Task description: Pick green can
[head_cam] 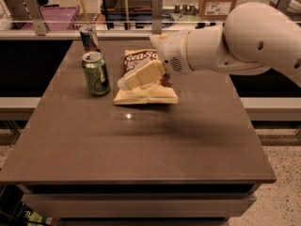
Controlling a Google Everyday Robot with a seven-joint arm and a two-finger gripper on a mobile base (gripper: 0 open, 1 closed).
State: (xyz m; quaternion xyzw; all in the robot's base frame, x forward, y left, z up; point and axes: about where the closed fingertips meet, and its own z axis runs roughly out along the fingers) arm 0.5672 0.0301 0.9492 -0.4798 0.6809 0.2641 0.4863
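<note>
the dark brown table [141, 154] shows only a small glint of reflected light on its near half, with a soft shadow of the arm to the right of it, so everything that matters sits toward the far left corner. first there is a bag of sea salt chips [149, 96], lying flat with its pale lower edge facing the near side. the gripper [125, 83] hangs in front of the bag's left part, tilted down and to the left. from this side-on angle i cannot tell whether it is open or closed, nor whether it touches the bag or only hovers over it. the white arm [225, 46] reaches in from the right edge and crosses over the bag, probably because that is the straightest path toward the can. just left of the bag, near the left edge, the green can [95, 73] stands upright with its silver top and pull tab showing. it is close to the gripper's tip but clearly apart from it, so it is not yet grasped. i judge this to be the approach, with the gripper needing to travel further left and line up on the can's body. the bag so near on the right could be nudged. farther back, by the far edge, a slimmer blue-and-silver can [89, 37] stands upright behind the green one, close enough to be bumped by an overshoot. beyond the table are a railing [47, 25] and a cardboard box [217, 4].
</note>
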